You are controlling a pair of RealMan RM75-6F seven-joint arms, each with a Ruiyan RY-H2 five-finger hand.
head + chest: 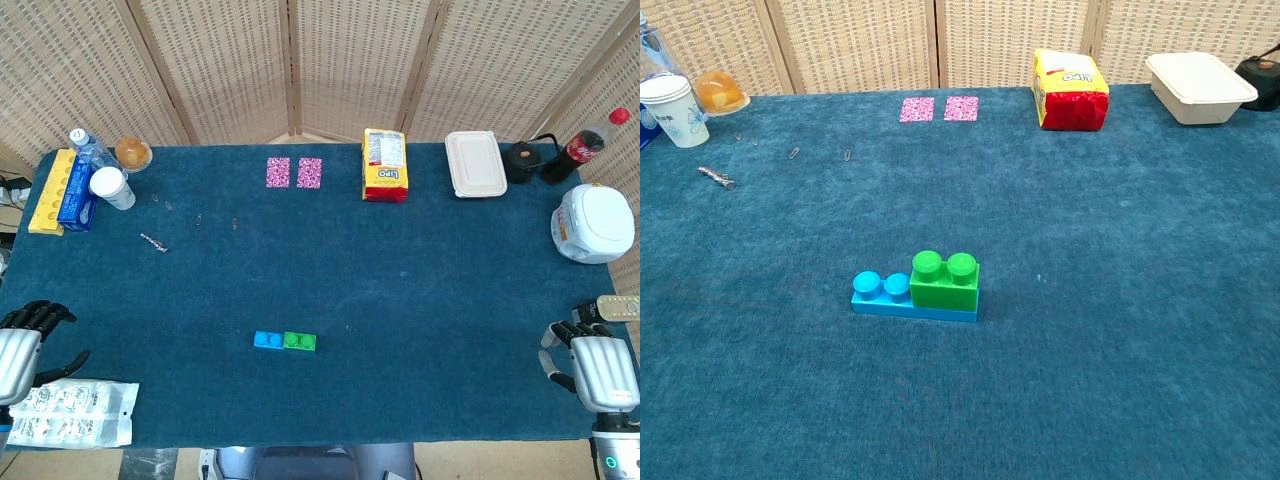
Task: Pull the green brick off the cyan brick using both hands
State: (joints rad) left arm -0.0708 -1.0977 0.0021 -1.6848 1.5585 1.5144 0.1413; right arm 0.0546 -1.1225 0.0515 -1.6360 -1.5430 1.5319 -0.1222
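A flat cyan brick (880,292) lies near the middle of the blue table, and a green brick (945,283) is stuck on top of its right half. In the head view the cyan brick (267,340) and green brick (299,341) sit side by side near the front centre. My left hand (25,345) hovers at the table's front left edge, far from the bricks and holding nothing. At the front right edge my right hand (595,365) is also empty, with its fingers apart. Neither hand shows in the chest view.
A white blister pack (70,412) lies by my left hand. A white jar (592,223) stands ahead of the right hand. Along the back are a yellow snack bag (385,165), white box (475,163), two pink cards (294,172), paper cup (110,187) and cola bottle (585,145).
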